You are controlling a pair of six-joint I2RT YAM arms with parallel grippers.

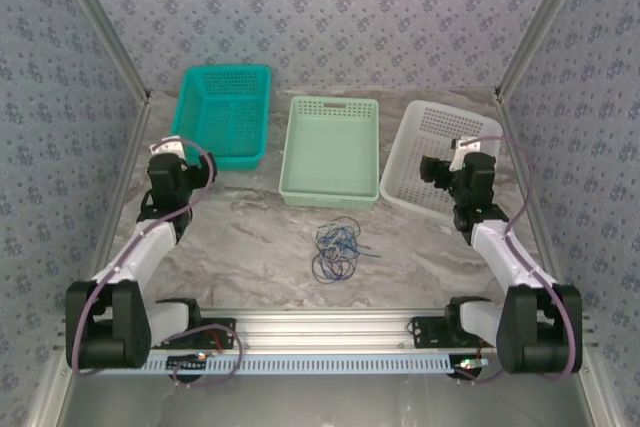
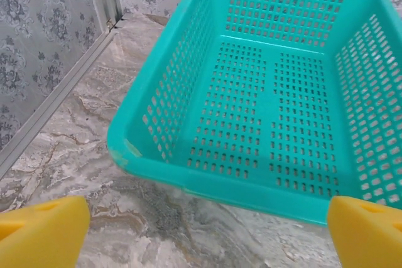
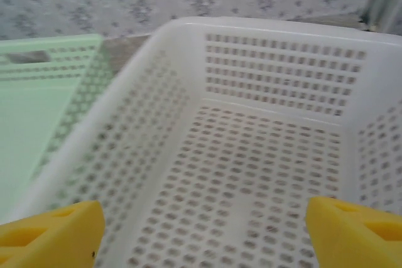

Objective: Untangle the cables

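Lying in one loose heap on the marble-patterned table (image 1: 250,237), the cables (image 1: 337,250) sit at the middle, just near of the pale green basket (image 1: 331,147) and between the two arms, well apart from both. Blue and dark loops can be made out in the heap, but how many separate wires it holds cannot be counted. The heap is a little longer from far to near than from left to right, and one blue end strays out to the right.

Three baskets stand in a row along the far side: a teal basket (image 1: 225,117) on the left, the pale green one in the middle, and a white basket (image 1: 430,132) on the right. Bare tabletop lies between the cables and each arm.

The left gripper (image 2: 204,236) hovers at the near left corner of the teal basket, its yellow fingers (image 2: 41,233) far apart and holding nothing. The right gripper (image 3: 202,233) hangs over the near part of the white basket, its jaws likewise wide and empty.
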